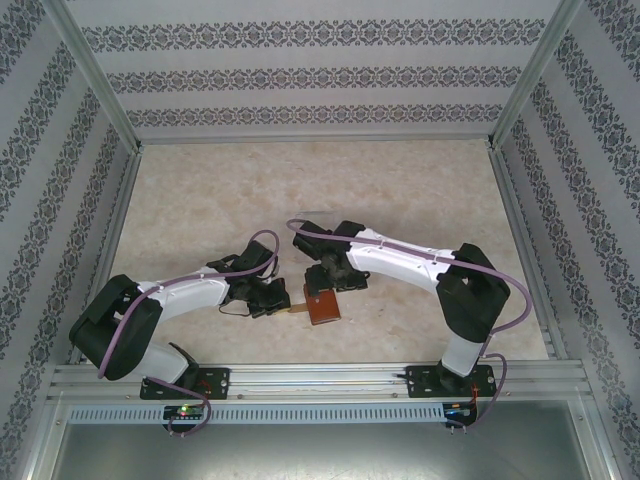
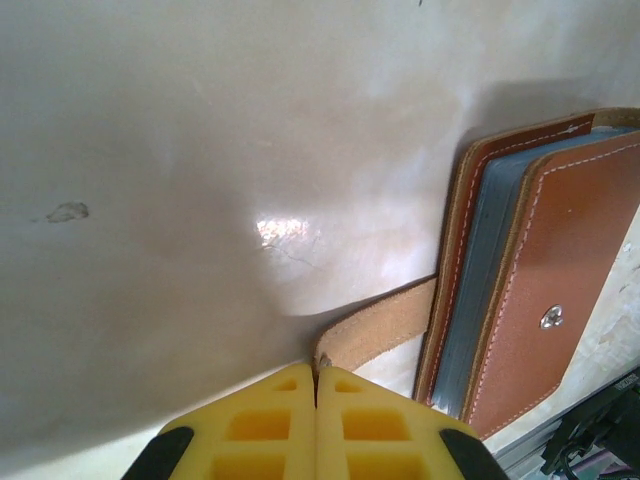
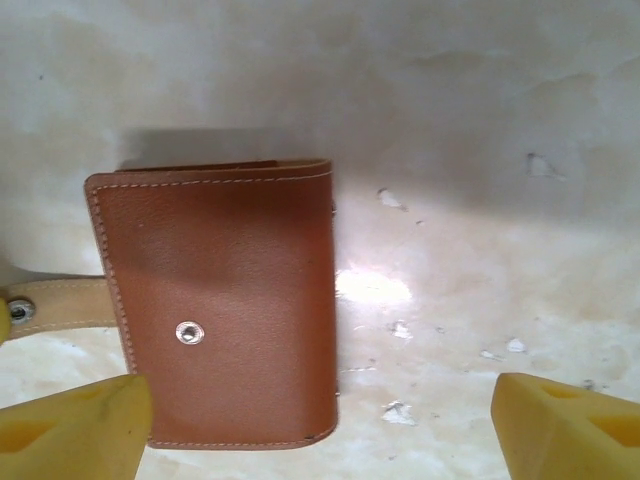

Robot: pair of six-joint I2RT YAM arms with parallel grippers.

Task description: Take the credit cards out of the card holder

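A: Which step is in hand?

B: Opening, it is judged. The holder point(image 1: 322, 307) lies shut on the surface point(image 1: 300, 190), its unsnapped strap point(image 2: 380, 335) pinched in the closed left tool point(image 2: 317, 368). The right tool point(image 3: 320, 430) is spread wide above it, gripping nothing.

A: What is called for next?

B: The cover point(image 3: 230, 270) must be lifted. Grey-blue layers point(image 2: 488, 260), perhaps cards, are shown edge-on from the left wrist; the flat cover and snap point(image 3: 188, 332) from the right.

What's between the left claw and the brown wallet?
A tan strap spans that gap: the left claw pinches its tip, and its other end joins the card holder. The left wrist view shows this.
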